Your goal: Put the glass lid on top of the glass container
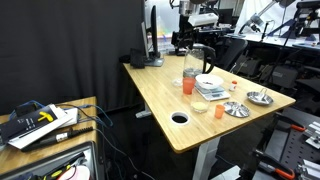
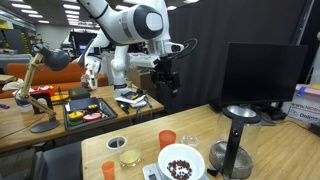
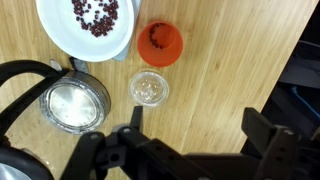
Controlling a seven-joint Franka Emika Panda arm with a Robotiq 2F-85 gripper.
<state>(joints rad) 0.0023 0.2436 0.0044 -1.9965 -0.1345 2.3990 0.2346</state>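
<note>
Claw [image 3: 192, 128]: released, empty, above worktop [image 3: 230, 70]. Glass lid [image 3: 73, 104]: lying just beside glass container [image 3: 150, 88]. We'd centre over lid, grip its rim squarely, lift w/o nudging 1 orange cup [image 3: 160, 42].

White bowl [image 3: 62, 35], orange cup [image 3: 159, 43], pale wooden table [image 3: 235, 70], black gripper [image 3: 192, 128]
</note>
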